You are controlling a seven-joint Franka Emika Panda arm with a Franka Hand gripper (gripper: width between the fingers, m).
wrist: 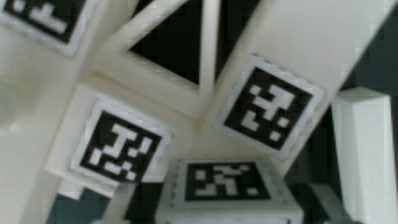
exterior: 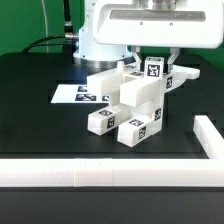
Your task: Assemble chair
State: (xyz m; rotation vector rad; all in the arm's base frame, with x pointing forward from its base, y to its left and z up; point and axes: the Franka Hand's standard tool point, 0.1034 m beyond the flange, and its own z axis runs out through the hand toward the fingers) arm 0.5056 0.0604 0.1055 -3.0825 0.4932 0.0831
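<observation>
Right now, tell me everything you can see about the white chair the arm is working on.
The chair is a partly joined cluster of chunky, glossy white plastic blocks and bars, most carrying small square black-and-white tags. It stands on the black table near the middle, its blocks stepping down toward the camera and resting on the surface. The end effector is closed on its top part from above. Behind it, at the exterior view's left, lies the marker board. The wrist view shows tagged faces close up, with dark gaps between the bars.

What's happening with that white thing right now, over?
Gripper shut on chair top. Chair partly built, beside marker board. Border rail apart, nothing blocking.
</observation>
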